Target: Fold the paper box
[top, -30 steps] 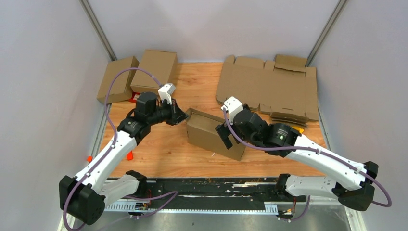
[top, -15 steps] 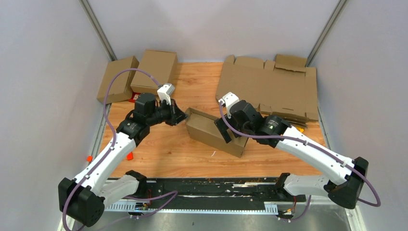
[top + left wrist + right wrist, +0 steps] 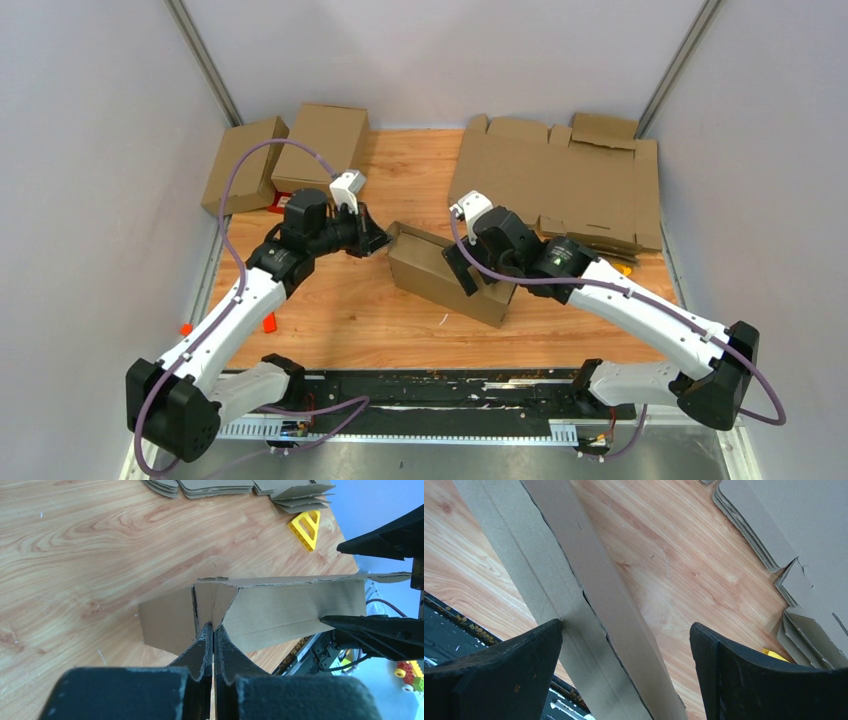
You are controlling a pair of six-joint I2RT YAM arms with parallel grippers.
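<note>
Right claw point(image 3: 466, 272) is spread over the paper box point(image 3: 432, 277) mid-frame. I see left claw point(image 3: 214, 630) pinching its flap

Two white-shelled arms point(image 3: 228, 322), black joints point(image 3: 305, 215) and bases point(image 3: 170, 420), white wrist cameras point(image 3: 347, 187) (a purple cable point(image 3: 235, 190) along each)

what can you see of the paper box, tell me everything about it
The paper box is plain brown corrugated cardboard, unprinted, partly folded into a shallow, long carton. It sits askew on the wooden table. The left gripper is shut on a flap at one end. The right gripper stands open astride a long wall.
</note>
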